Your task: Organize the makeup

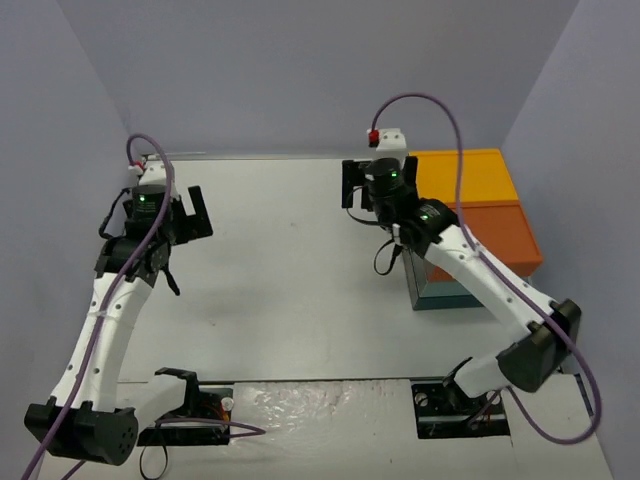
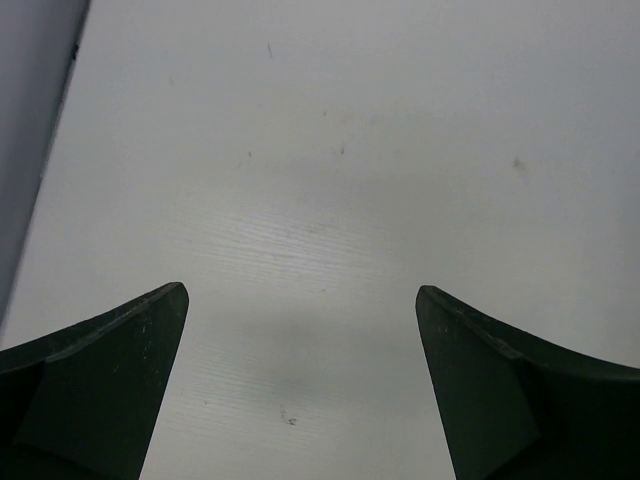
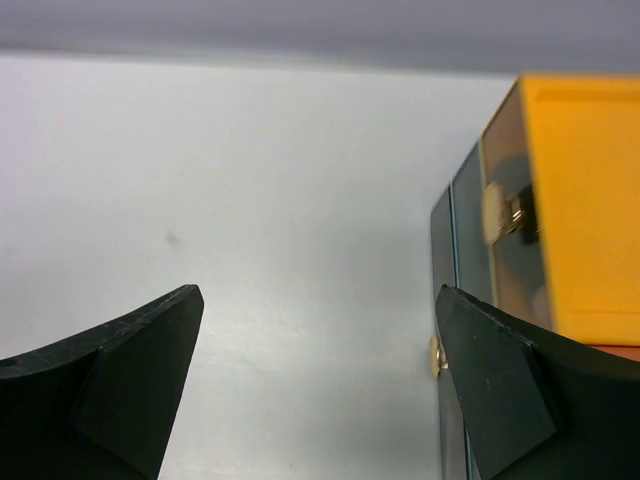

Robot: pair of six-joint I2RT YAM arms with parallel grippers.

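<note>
On the counter [image 1: 290,300] no makeup shows in any view: no compacts, pencils or palette. Probably it sits inside the orange, yellow and teal drawer box [image 1: 480,215] at right-centre of the overhead frame, though I cannot confirm that.

Right wrist view: the smoky drawer fronts [image 3: 505,250] at the right edge each carry a small gold knob [image 3: 510,215]. Right claw [image 3: 318,300] is spread wide and empty, just left of the box. Left claw [image 2: 302,292] is likewise spread and empty, over plain counter at upper left overhead, well apart from the box.

Step in hand, as judged, is opening a drawer.
- Centre one knob between the fingers.
- Approach square to the front.
- Pinch the knob only.
- Pull straight along the drawer's line.
- The box may slide, so bracing it with the left arm would help.
</note>
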